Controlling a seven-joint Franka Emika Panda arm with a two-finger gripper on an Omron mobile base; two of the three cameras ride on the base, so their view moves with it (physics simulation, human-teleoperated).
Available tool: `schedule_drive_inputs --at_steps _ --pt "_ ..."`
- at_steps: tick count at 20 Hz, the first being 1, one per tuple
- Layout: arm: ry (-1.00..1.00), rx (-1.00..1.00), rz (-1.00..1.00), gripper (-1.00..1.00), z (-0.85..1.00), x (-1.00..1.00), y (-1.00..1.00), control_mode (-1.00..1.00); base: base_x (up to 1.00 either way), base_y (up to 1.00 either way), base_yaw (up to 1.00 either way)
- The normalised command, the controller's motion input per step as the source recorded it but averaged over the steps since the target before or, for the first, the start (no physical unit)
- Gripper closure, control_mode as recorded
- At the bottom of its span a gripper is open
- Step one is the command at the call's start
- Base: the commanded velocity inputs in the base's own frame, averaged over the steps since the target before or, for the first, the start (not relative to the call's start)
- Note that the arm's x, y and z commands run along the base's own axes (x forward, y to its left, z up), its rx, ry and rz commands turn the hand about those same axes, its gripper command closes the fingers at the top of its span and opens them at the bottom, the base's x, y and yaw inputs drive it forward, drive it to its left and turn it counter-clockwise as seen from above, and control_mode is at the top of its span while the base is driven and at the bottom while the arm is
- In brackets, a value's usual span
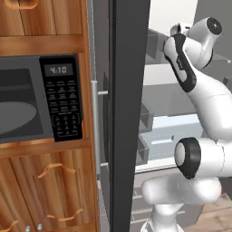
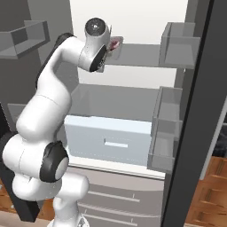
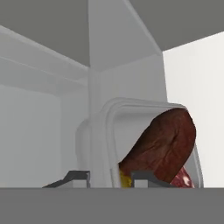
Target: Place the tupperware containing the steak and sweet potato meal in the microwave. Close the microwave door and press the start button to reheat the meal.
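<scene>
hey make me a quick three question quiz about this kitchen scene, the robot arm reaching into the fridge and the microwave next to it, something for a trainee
1. True or false: the microwave door is open.
2. What does the clock display on the microwave read?
3. Where is the tupperware? A) in the microwave B) directly ahead of the gripper, inside the fridge C) on the floor

Key:
1. True; it is open.
2. 4:10.
3. B; the hand view shows the tub with the dark red-brown meal just beyond the fingertips.
</scene>
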Motion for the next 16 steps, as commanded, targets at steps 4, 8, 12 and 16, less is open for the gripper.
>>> schedule_drive_inputs --at_steps 4,8,12,16 --pt "-0.01 0.00 0.00 1.00 -0.06 -1.00 0.02 -1.00 0.00 0.00 0.00" --pt "0.00 0.00 0.00 1.00 -0.03 -1.00 0.01 -1.00 0.00 0.00 0.00" --pt "0.00 0.04 0.00 1.00 -0.01 -1.00 0.00 -1.00 0.00 0.00 0.00" --pt "0.03 0.01 0.00 1.00 -0.45 -1.00 0.00 -1.00 0.00 0.00 0.00"
